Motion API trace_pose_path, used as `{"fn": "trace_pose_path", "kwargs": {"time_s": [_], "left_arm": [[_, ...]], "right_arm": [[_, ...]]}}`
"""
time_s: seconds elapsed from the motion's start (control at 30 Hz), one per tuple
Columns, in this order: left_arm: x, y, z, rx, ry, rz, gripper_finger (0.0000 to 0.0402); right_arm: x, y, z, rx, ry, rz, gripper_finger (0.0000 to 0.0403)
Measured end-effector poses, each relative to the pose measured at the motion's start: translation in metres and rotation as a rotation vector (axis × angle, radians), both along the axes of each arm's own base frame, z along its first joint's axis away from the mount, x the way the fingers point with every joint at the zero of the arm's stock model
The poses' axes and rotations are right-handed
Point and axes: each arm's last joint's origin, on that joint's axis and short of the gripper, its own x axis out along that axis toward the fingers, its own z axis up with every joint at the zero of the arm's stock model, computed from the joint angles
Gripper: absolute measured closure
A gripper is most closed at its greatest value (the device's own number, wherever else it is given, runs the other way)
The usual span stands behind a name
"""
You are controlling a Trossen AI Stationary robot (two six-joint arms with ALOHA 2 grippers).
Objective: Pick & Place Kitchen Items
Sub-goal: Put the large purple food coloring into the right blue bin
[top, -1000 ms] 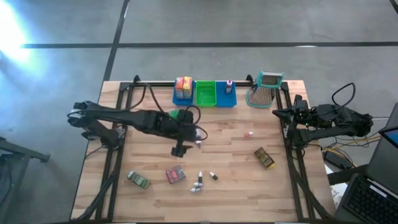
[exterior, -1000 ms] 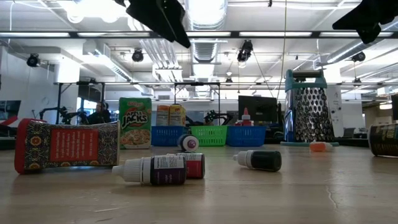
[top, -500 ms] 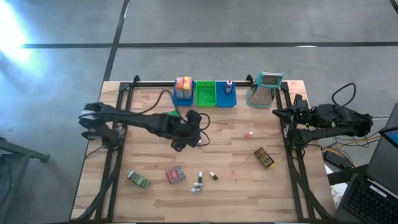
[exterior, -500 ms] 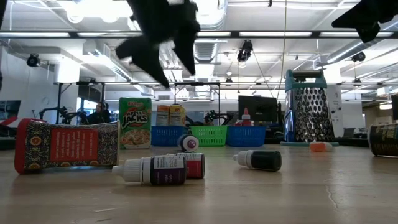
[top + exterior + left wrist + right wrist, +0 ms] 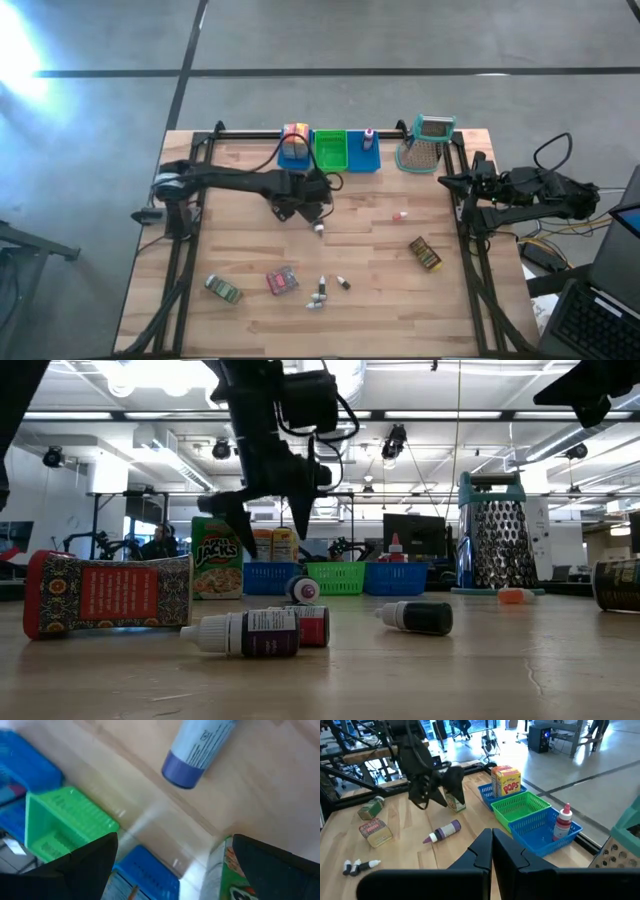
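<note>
Above purple bottle [image 5: 443, 831]: left pincer [image 5: 268, 523] wide, empty.

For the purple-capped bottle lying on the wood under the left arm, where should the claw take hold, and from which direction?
Best taken across the middle of the purple-capped bottle's body, coming straight down from above. It lies flat on its side on bare wood, clear of the green bin, so its long rounded sides are exposed. The open left claw already hangs close over it. Turn the fingers across its length, not along it.
</note>
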Motion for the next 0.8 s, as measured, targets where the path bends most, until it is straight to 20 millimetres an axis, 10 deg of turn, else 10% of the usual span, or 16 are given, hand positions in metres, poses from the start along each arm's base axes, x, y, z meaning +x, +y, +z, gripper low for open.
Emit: {"fn": "trace_pose_path", "kwargs": {"time_s": [0.8], "left_arm": [[0.025, 0.002, -0.051, 0.050, 0.119, -0.178, 0.0003]], "right_arm": [[0.000, 0.000, 0.000, -0.008, 0.004, 0.003, 0.0394]]}}
